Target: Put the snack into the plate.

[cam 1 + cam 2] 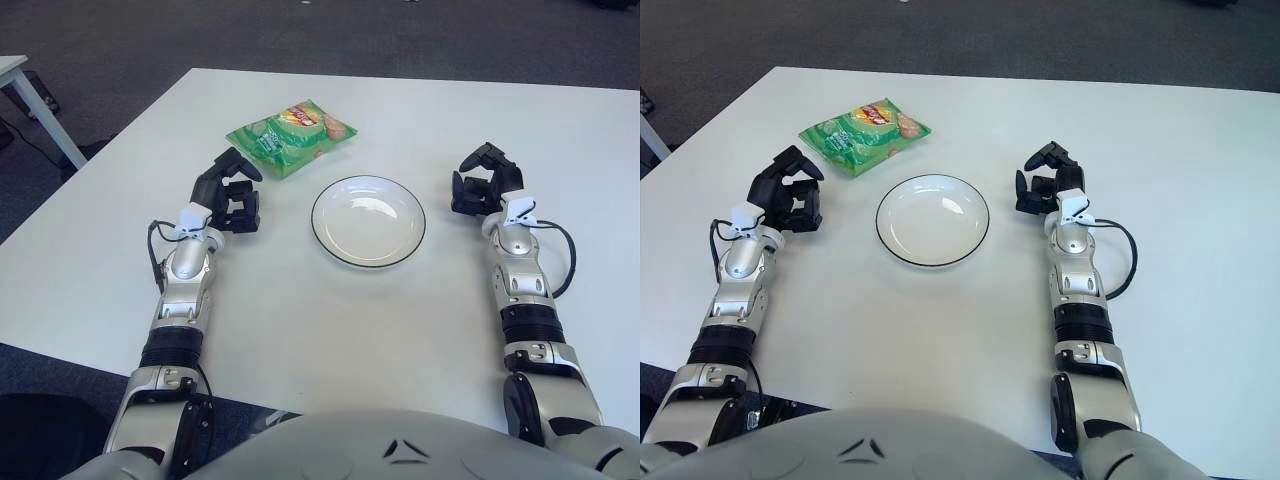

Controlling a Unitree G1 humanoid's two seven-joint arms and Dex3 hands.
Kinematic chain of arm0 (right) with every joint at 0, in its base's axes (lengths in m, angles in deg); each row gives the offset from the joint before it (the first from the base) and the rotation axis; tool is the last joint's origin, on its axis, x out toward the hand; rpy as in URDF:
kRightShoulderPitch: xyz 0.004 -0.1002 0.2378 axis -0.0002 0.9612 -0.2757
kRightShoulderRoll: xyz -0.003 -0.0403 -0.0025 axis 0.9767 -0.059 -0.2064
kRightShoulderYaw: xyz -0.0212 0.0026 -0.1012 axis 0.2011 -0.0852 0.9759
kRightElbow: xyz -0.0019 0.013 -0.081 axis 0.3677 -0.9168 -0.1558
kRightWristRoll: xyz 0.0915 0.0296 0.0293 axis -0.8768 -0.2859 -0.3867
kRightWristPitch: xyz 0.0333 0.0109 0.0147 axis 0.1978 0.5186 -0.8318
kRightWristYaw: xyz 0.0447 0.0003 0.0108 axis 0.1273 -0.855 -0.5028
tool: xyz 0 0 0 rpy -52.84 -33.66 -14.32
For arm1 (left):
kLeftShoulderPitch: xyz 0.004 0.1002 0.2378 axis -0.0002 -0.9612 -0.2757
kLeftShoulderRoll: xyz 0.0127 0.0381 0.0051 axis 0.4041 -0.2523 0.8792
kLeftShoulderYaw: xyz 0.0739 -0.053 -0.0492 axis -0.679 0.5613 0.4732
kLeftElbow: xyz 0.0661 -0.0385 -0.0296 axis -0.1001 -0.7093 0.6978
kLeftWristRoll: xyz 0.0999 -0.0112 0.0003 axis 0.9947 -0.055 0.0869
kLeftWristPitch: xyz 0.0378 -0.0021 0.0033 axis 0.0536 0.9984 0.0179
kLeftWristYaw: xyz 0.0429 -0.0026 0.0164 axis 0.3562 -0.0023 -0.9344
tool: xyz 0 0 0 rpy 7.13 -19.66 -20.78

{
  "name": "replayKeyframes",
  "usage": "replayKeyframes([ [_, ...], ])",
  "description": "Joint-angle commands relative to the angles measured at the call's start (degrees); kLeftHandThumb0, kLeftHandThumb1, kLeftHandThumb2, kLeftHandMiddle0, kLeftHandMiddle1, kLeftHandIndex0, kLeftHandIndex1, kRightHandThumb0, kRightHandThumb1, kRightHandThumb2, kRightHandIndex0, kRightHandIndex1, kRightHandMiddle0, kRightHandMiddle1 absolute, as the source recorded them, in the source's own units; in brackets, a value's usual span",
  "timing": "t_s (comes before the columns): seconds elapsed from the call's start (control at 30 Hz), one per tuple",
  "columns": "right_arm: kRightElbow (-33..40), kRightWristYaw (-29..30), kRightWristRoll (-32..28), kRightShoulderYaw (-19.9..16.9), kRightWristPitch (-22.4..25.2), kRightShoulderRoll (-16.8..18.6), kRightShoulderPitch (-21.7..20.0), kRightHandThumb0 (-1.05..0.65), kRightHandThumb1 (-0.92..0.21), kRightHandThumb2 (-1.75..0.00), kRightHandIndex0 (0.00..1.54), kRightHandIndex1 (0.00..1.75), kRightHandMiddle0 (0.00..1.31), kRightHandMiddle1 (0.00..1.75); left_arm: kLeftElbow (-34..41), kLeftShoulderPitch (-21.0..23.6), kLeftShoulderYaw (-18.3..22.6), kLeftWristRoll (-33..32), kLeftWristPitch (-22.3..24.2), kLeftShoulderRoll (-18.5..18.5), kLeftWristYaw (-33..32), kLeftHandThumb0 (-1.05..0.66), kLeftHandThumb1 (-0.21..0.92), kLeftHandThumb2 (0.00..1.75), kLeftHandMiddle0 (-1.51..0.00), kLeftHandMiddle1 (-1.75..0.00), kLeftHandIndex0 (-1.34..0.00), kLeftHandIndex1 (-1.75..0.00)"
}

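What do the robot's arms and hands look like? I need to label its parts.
Both arms are silver metal segments with black joint bands. The left hand and right hand are black and three-fingered, each with a white wrist piece. A black cable loops beside each forearm.

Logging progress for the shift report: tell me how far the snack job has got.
Nothing is done yet: the plate is empty and the green snack bag lies on the table behind it. Nothing is in hand: the left robot hand sits open near the bag, the right robot hand beside the plate. Grasping and placing remain.

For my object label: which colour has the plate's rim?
Dark rim on the white plate, clearest in the left eye view.
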Motion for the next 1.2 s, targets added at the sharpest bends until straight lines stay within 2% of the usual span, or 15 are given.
replayKeyframes([
  [0.0,-2.6,0.4,0.1,0.4,0.6,1.4,6.1,-0.49,-0.31,-1.33,1.35,1.75,0.62,1.75,-6.5,-9.4,-0.9,-0.5,-0.2,-4.0,0.4,-0.46,0.38,1.23,-1.28,-1.75,-0.56,-1.75],
  [0.43,-1.4,0.6,0.2,1.2,1.5,1.7,6.3,-0.49,-0.31,-1.33,1.35,1.75,0.62,1.75,-6.4,-9.3,-0.5,-0.8,0.3,-3.4,0.8,-0.46,0.38,1.23,-1.28,-1.75,-0.56,-1.75],
  [0.67,-0.3,0.9,0.4,1.7,1.7,2.1,6.8,-0.49,-0.31,-1.33,1.35,1.75,0.62,1.75,-5.3,-9.4,0.0,-1.3,0.7,-2.6,1.5,-0.47,0.35,1.27,-1.29,-1.75,-0.58,-1.75],
  [0.83,0.5,1.0,0.2,2.0,1.9,2.3,7.1,-0.49,-0.31,-1.33,1.36,1.75,0.63,1.75,-1.1,-9.0,1.0,-0.8,2.8,-1.2,0.9,-0.48,0.32,1.31,-1.28,-1.75,-0.61,-1.75],
  [0.9,0.9,1.0,0.1,2.1,1.9,2.4,7.3,-0.49,-0.30,-1.33,1.36,1.75,0.63,1.75,1.4,-8.6,2.2,-0.2,4.1,1.0,0.9,-0.48,0.30,1.33,-1.28,-1.75,-0.62,-1.75],
  [1.07,1.8,1.1,0.2,2.3,2.1,2.6,7.8,-0.49,-0.30,-1.34,1.35,1.75,0.63,1.75,1.3,-8.7,3.0,5.7,-1.4,3.9,-1.8,-0.50,0.27,1.37,-1.27,-1.75,-0.65,-1.75],
  [1.17,2.4,1.1,0.5,2.5,2.4,2.6,8.1,-0.49,-0.30,-1.34,1.35,1.75,0.63,1.75,1.1,-8.5,2.4,11.5,-4.4,5.5,-4.9,-0.50,0.26,1.38,-1.28,-1.75,-0.66,-1.75],
])
